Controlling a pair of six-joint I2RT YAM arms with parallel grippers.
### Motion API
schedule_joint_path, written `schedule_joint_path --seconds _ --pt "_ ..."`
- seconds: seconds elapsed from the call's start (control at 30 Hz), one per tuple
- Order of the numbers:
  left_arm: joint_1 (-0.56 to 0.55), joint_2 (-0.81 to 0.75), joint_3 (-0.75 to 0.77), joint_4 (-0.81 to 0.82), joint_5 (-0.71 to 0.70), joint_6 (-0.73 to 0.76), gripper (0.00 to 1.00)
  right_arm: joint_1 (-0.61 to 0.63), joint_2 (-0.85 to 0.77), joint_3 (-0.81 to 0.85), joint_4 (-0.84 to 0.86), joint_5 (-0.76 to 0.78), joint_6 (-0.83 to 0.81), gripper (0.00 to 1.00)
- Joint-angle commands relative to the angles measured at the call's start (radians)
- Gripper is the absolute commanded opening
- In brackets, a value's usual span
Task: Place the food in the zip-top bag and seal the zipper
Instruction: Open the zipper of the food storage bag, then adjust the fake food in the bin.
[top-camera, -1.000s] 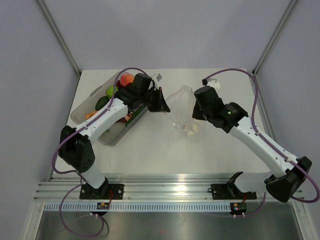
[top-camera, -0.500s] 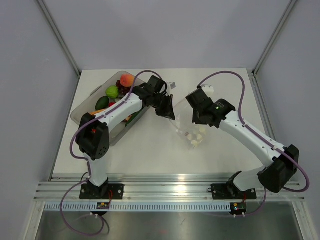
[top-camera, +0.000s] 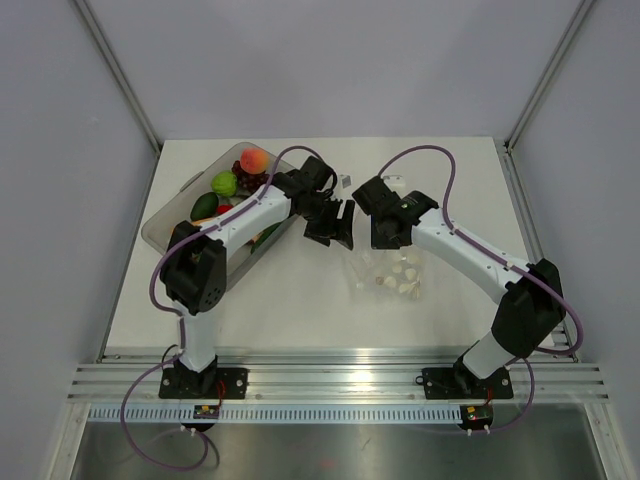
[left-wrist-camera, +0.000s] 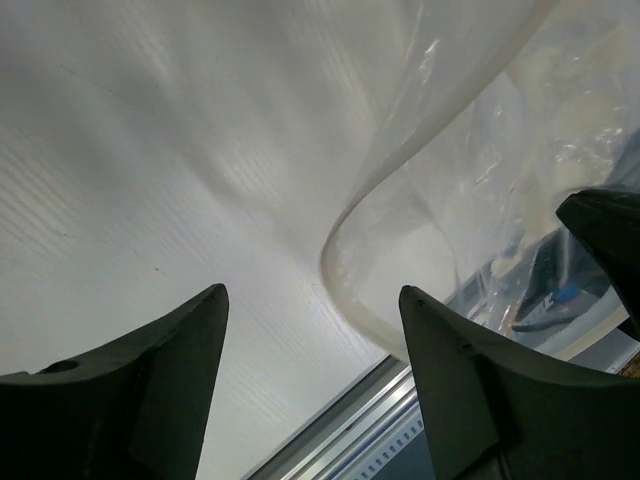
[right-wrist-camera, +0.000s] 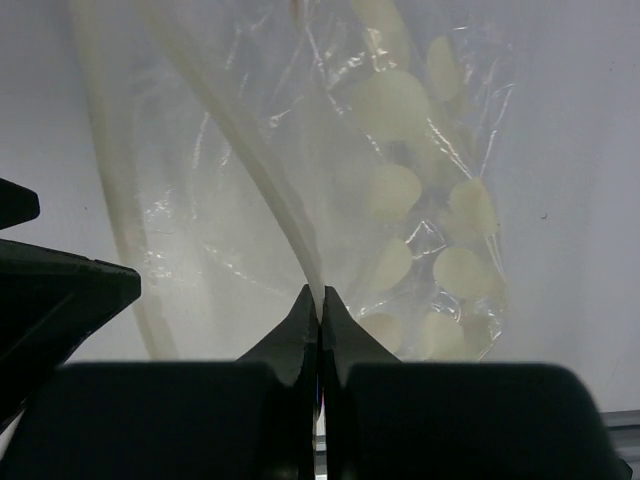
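The right pincer (right-wrist-camera: 320, 300) pinches shut on the thin clear zipper strip (right-wrist-camera: 272, 200) of the white-spotted clear plastic zip-top bag (top-camera: 392, 275) on the white tabletop (top-camera: 300, 310), the left pincer (left-wrist-camera: 310, 292) gaping empty at its 10 o'clock; slick film slipping free would collapse the mouth.

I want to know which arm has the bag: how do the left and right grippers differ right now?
The left gripper is open, fingers wide apart; the right gripper is shut. The right gripper pinches the zip-top bag by its pale mouth strip, apparently the zipper; the left gripper holds nothing, the bag's curled rim merely lying beyond its gap. Both are dark two-finger grippers at the bag's mouth.
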Motion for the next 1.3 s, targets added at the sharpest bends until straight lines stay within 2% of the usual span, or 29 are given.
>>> schedule_joint_path --seconds 0.0,0.07,0.1,0.23,0.43,0.53,0.6,0.63,0.73,0.93,1.13,1.27 --pt "0.003 -0.063 0.040 -0.039 -0.052 0.036 0.74 -0.002 -0.009 0.045 0.028 -0.007 -0.011 0.00" --pt "0.003 -0.108 0.043 -0.059 -0.081 0.040 0.75 -0.002 -0.015 0.041 0.039 -0.016 -0.012 0.00" --pt "0.004 -0.125 0.048 -0.077 -0.092 0.050 0.81 -0.003 -0.021 0.039 0.045 -0.022 -0.012 0.00" --pt "0.041 -0.203 0.046 -0.126 -0.131 0.067 0.81 -0.002 -0.027 0.035 0.054 -0.037 -0.024 0.00" --pt "0.206 -0.358 -0.015 -0.143 -0.146 0.045 0.80 -0.002 -0.040 0.027 0.067 -0.045 -0.037 0.00" --pt "0.341 -0.424 -0.059 -0.143 -0.276 -0.002 0.80 -0.002 -0.055 0.015 0.083 -0.054 -0.040 0.00" --pt "0.383 -0.449 -0.081 -0.163 -0.386 -0.035 0.81 -0.003 -0.070 0.007 0.096 -0.069 -0.043 0.00" --pt "0.420 -0.456 -0.105 -0.171 -0.484 -0.047 0.81 -0.002 -0.078 0.004 0.105 -0.077 -0.043 0.00" --pt "0.481 -0.478 -0.165 -0.183 -0.583 -0.091 0.83 -0.002 -0.083 -0.001 0.111 -0.089 -0.052 0.00" --pt "0.593 -0.420 -0.268 -0.090 -0.465 -0.148 0.82 -0.002 -0.077 -0.004 0.126 -0.106 -0.067 0.00" --pt "0.598 -0.305 -0.271 0.023 -0.387 -0.225 0.75 -0.002 -0.087 -0.022 0.134 -0.111 -0.070 0.00" --pt "0.598 -0.204 -0.204 0.077 -0.353 -0.282 0.70 -0.002 -0.083 -0.017 0.134 -0.115 -0.070 0.00"
